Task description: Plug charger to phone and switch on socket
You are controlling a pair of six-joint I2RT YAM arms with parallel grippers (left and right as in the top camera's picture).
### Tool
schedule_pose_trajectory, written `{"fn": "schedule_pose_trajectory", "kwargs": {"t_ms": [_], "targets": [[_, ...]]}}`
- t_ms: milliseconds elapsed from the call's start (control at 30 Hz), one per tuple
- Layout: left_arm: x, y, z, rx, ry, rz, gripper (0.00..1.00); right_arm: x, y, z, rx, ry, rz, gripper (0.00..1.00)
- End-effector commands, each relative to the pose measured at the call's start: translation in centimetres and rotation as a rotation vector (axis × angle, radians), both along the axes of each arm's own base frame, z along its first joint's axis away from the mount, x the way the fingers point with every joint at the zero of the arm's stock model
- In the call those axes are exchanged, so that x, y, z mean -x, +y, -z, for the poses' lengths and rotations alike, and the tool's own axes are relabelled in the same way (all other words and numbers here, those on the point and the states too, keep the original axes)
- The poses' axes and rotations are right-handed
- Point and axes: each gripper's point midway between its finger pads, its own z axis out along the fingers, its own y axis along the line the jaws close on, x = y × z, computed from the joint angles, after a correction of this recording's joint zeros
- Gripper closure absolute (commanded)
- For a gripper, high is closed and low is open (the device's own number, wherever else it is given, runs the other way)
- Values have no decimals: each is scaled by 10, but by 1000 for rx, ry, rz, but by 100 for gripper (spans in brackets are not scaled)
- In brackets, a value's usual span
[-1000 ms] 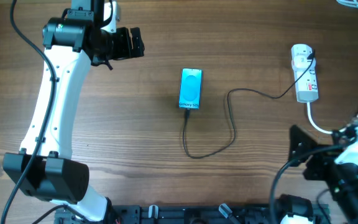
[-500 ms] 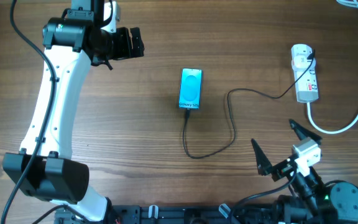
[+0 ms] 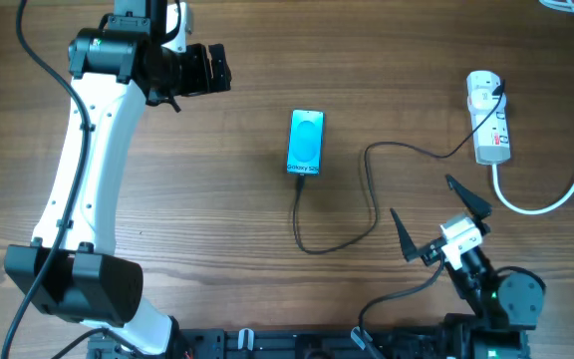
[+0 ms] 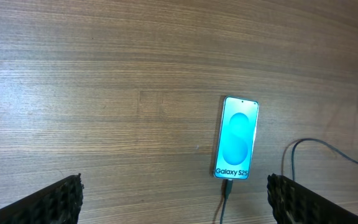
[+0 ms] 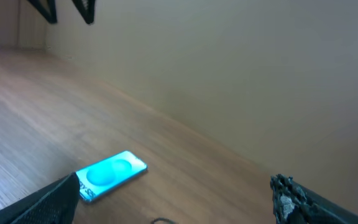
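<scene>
The phone [image 3: 306,143] lies flat mid-table with its cyan screen up; it also shows in the left wrist view [image 4: 235,137] and the right wrist view [image 5: 111,175]. The thin black charger cable [image 3: 371,194] runs from the phone's bottom edge, loops, and reaches the black plug in the white socket strip [image 3: 488,130] at the right. Its connector tip [image 4: 227,185] sits at the phone's port. My left gripper [image 3: 211,69] is open and empty, far to the upper left of the phone. My right gripper [image 3: 432,221] is open and empty, high above the table at the front right.
The socket's white cord [image 3: 546,204] curves off to the right edge. Robot bases and black cables sit along the front edge [image 3: 267,344]. A plain wall [image 5: 229,74] fills the background in the right wrist view.
My right arm has swung from the far right edge inward to the front right, its open fingers now pointing up-left. The left arm, phone, cable and socket have not moved.
</scene>
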Motion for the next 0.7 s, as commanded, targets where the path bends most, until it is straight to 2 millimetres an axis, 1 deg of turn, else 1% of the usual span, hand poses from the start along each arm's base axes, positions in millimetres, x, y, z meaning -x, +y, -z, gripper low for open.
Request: {"fn": "schedule_pose_trajectory", "kwargs": {"t_ms": [0,100,167,267,333,367,400,567,667], "targets": [[-2,2,-2,-10,-9,-2,0,-9,-16,7,-94,30,101,0],[-2,2,-2,-10,-9,-2,0,-16,-30,16,-163,56,182,0],[-2,2,-2,-10,-9,-2,0,-18,-36,15,-187,61,216,0],[-2,2,-2,-10,-9,-2,0,-22,-52,17,-280,90,307,0],[-2,2,-2,-10,-9,-2,0,-23,-56,21,-285,104,334,0],[-2,2,-2,-10,-9,-2,0,-24,-63,26,-323,130,376,0],[-2,2,-2,-10,-9,-2,0,-24,-68,27,-334,130,405,0],[-2,2,-2,-10,-9,-2,0,-24,-71,28,-327,131,424,0],[-2,2,-2,-10,-9,-2,0,-24,-74,29,-364,141,439,0]]}}
